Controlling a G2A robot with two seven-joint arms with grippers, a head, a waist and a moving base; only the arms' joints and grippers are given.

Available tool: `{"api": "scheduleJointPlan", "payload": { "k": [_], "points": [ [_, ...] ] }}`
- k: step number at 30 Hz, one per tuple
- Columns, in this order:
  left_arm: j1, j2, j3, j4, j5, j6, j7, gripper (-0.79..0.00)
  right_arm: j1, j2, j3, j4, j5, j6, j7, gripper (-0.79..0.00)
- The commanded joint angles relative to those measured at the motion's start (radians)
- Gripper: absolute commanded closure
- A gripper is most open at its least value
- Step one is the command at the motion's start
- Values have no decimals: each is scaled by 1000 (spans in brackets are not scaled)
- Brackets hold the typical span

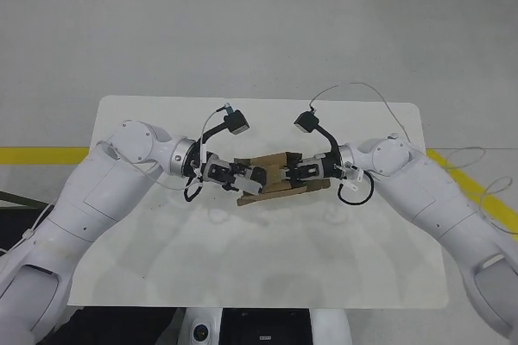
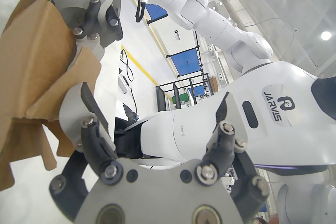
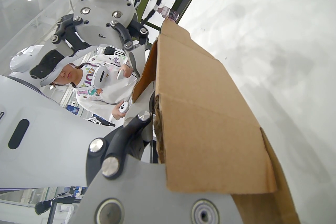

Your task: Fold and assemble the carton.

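Note:
A brown carton (image 1: 272, 177), partly folded with loose flaps, is held above the middle of the white table between both arms. My right gripper (image 1: 296, 172) is shut on one wall of the carton (image 3: 199, 109); the cardboard hides one of its fingers in the right wrist view. From the left wrist view that gripper (image 2: 78, 34) clamps the carton's (image 2: 34, 51) far side. My left gripper (image 2: 155, 109) stands open at the opposite end, its fingers spread wide. One of its fingertips (image 2: 88, 101) rests against a flap, while the other is in free air.
The white table (image 1: 259, 259) has bare room in front of and behind the carton. Its edges lie well away from the grippers. A yellow floor line (image 1: 34, 155) runs past both sides of the table.

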Motion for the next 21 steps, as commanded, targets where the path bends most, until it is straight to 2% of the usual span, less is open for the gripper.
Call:
{"api": "scheduleJointPlan", "payload": {
  "k": [1, 12, 21],
  "points": [
    [-2, -1, -6, 8, -2, -5, 6, -785, 1, 2, 4, 10, 1, -5, -5, 0],
    [25, 10, -30, 52, 19, 4, -3, -785, -5, 31, 24, -14, -8, 7, 7, 0],
    [20, 18, -47, 75, 56, -3, 4, -785, -7, 27, -2, -59, 22, 47, 47, 0]
  ]
}}
